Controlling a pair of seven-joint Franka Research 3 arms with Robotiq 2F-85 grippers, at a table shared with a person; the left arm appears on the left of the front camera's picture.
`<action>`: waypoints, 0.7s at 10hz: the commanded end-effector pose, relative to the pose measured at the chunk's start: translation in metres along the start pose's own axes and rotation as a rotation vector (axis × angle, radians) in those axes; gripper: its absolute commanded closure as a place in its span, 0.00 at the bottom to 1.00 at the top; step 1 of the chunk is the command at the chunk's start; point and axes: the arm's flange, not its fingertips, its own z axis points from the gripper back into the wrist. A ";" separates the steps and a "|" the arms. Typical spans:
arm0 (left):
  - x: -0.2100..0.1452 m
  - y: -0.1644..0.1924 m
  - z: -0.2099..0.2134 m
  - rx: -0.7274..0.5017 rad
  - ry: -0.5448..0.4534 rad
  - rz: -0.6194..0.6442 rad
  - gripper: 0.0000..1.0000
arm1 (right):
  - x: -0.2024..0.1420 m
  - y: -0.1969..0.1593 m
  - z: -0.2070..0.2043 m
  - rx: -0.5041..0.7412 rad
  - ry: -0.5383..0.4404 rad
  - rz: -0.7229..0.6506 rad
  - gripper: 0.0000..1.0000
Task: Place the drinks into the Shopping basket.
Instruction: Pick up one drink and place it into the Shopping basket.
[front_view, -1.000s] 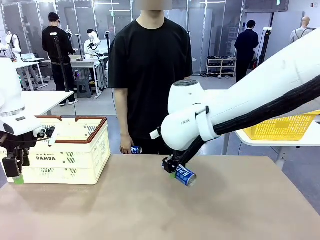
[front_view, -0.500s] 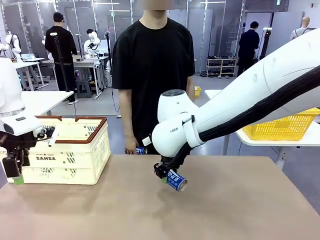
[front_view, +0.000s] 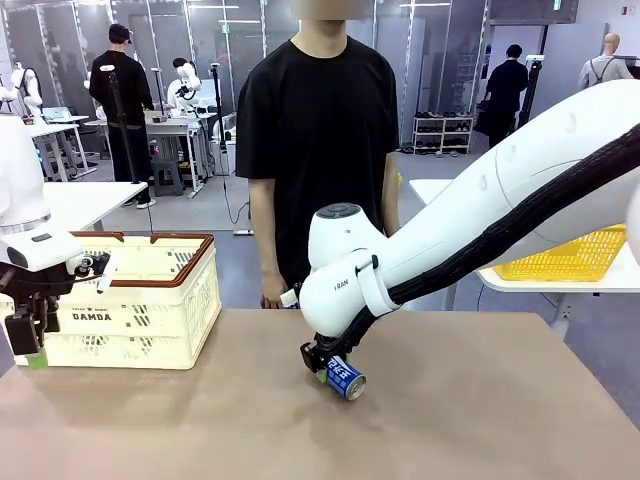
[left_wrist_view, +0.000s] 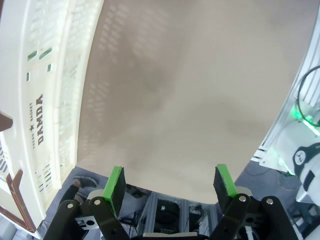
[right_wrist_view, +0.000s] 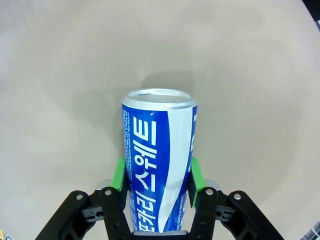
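A blue drink can (front_view: 345, 381) with white lettering hangs tilted just above the middle of the table, and my right gripper (front_view: 322, 367) is shut on it. In the right wrist view the can (right_wrist_view: 159, 150) stands between the green pads (right_wrist_view: 119, 172), its silver top pointing away, with my right gripper (right_wrist_view: 157, 180) clamped on its lower half. The cream Shopping basket (front_view: 150, 312) marked DAMDA stands at the table's left. My left gripper (front_view: 25, 338) hangs in front of its near left corner, open and with nothing in it (left_wrist_view: 170, 182), the basket wall (left_wrist_view: 50, 75) to its side.
A person in a black shirt stands at the far edge, one hand (front_view: 271, 298) low by the table. A yellow mesh basket (front_view: 570, 256) sits on a separate table at the right. Bare brown tabletop (front_view: 480, 410) stretches right of the can.
My right arm has carried the blue can leftward and lower over the table, toward the basket side. The person has shifted slightly to the right. The left arm has stayed still.
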 end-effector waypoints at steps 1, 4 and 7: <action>0.000 -0.004 0.001 0.000 -0.002 0.017 0.10 | 0.007 0.004 -0.004 -0.039 -0.022 -0.033 0.85; 0.000 -0.004 0.001 0.000 -0.002 0.017 0.10 | 0.007 0.008 -0.008 -0.026 0.013 -0.031 0.37; 0.000 -0.004 0.001 0.000 -0.002 0.017 0.10 | 0.006 0.007 -0.005 -0.039 0.027 -0.027 0.04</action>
